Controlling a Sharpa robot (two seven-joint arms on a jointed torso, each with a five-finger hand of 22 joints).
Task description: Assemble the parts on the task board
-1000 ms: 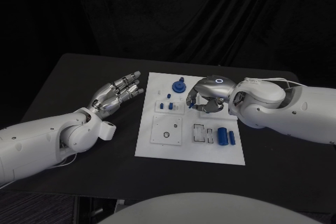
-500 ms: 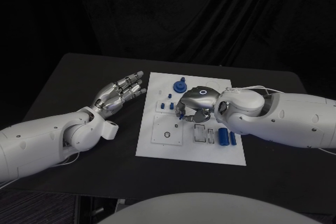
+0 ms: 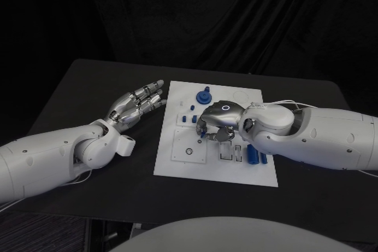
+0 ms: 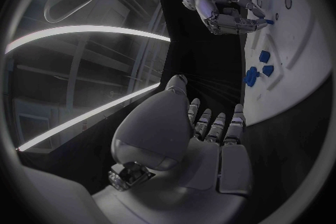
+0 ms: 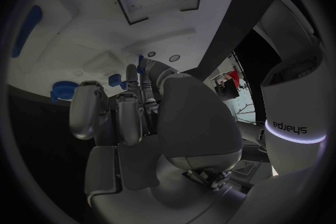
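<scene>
One small blue part (image 3: 204, 133) pinched in my right hand (image 3: 217, 122) over the board (image 3: 217, 173); misaligned, it could jam or drop. Left hand (image 3: 135, 104) beside board, fingers apart, empty.

A black table (image 3: 94, 88) is backed by a dark curtain (image 3: 236, 28). Beyond the table, long ceiling light strips (image 4: 84, 39) are seen overhead.

one task board (image 3: 179, 163), two hands (image 3: 135, 105) (image 3: 217, 122)

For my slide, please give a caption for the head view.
Right hand holds a small blue part over the white board; left hand waits open.
</scene>
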